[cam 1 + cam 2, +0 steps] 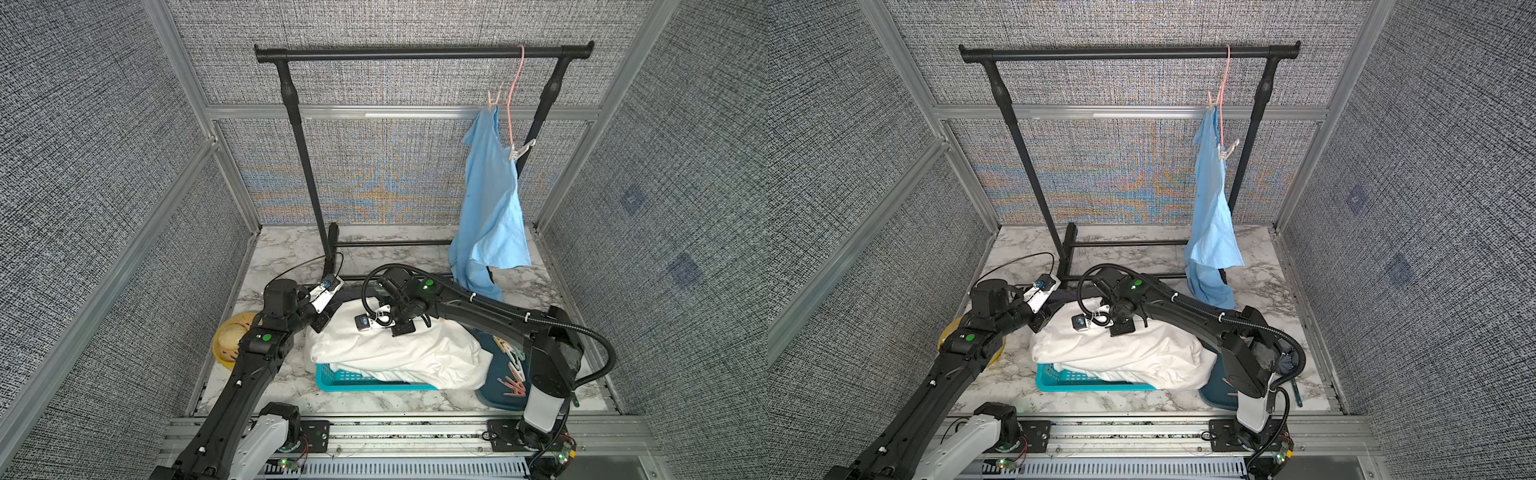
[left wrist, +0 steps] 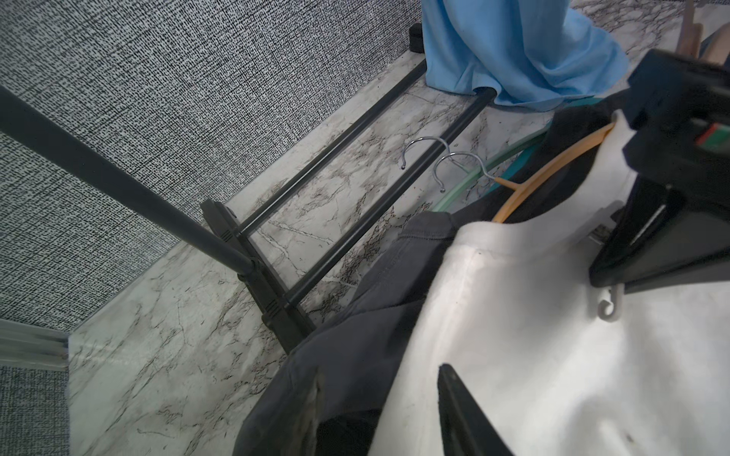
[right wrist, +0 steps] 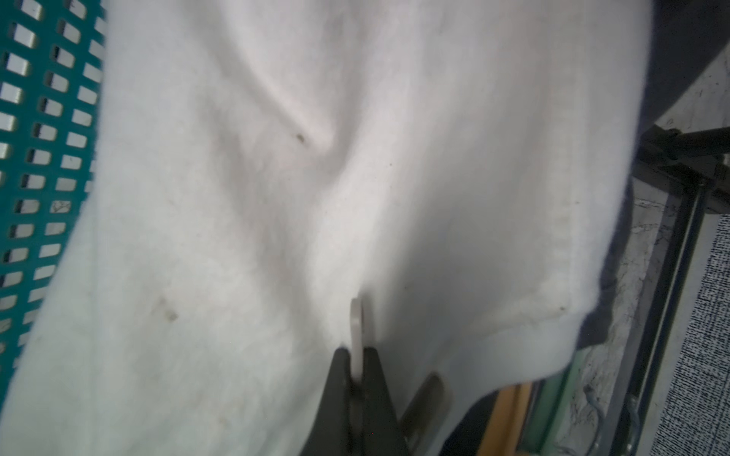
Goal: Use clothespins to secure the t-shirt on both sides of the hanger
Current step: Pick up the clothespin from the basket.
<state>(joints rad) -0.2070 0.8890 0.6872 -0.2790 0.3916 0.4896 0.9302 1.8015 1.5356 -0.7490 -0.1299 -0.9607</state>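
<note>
Step in hand, as judged: fixing a peg on the white t-shirt, which lies heaped over the teal basket.

The right pincer is closed on a thin white piece, apparently a clothespin seen edge-on. Its free end presses into the shirt directly ahead of the fingertips. The left pincer has its jaws apart over the shirt's edge and a dark grey garment. Cloth lies between them, but no clamp on it is evident.

The orange hanger sits in the shirt's collar, close beside the right pincer. The spare clothespins lie on a dark tray, to the right of that pincer and nearer the front, near its arm's base.

To do the step well, the peg's mouth must take both cloth and hanger arm, not cloth alone. The right pincer should be aligned along the hanger's shoulder and pushed fully home before the jaws ease. The left pincer would best hold the shirt taut against the hanger, so that the fabric does not bunch ahead of the peg.

Not verifiable:
- The peg's mouth is lost against the white cloth.
- The hanger arm under the shirt is hidden.
- In both top views the wrists cover the fingertips.
- The right arm masks part of the tray.
</note>
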